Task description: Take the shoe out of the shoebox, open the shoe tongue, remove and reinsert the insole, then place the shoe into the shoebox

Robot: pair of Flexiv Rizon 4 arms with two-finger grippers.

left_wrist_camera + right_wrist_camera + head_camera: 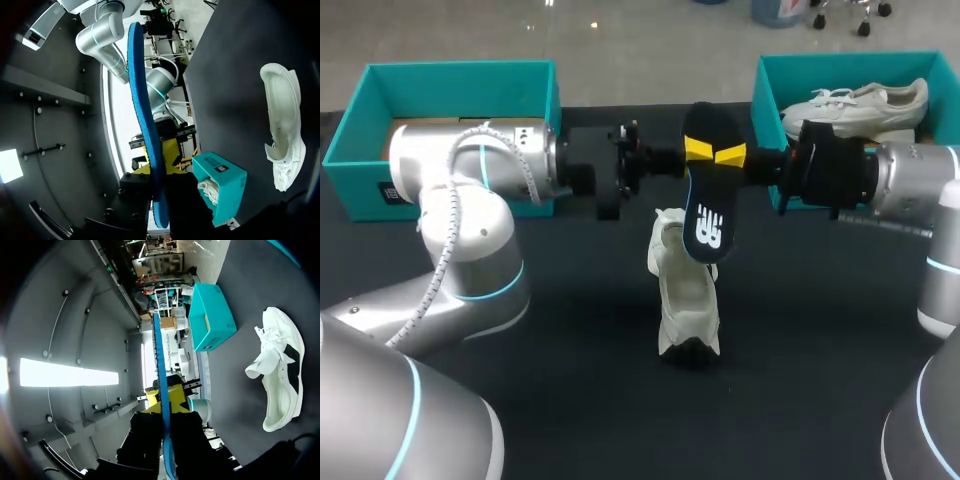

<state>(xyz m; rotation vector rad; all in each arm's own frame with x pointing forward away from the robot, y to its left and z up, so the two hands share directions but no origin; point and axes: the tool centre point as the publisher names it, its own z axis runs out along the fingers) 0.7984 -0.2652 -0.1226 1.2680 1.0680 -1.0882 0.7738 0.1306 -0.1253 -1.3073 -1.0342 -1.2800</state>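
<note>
The right gripper (732, 155) and the left gripper (697, 150) meet tip to tip above the middle of the table (570, 340). Both are closed on the same insole (708, 215). Each has a yellow tip pressed on its dark face, and in each wrist view the blue edge of the insole (161, 370) runs out between that arm's own fingers. The insole hangs lengthwise, gripped near its upper end. A white logo (708, 228) is printed on its lower part.

In the head view the insole's lower end overlaps the white shoe (686, 300). The wrist views show that shoe (285, 130) lying on the table, clear of the insole, with its tongue pulled out.

At the far left stands a teal left box (450, 72), its front largely hidden by the left arm. A small dark label (392, 192) on its side is too small to read. The teal right box (840, 60) at the far right holds a second shoe (860, 105), also white, and the right arm covers that box's front wall. The table surface is dark and matte.
</note>
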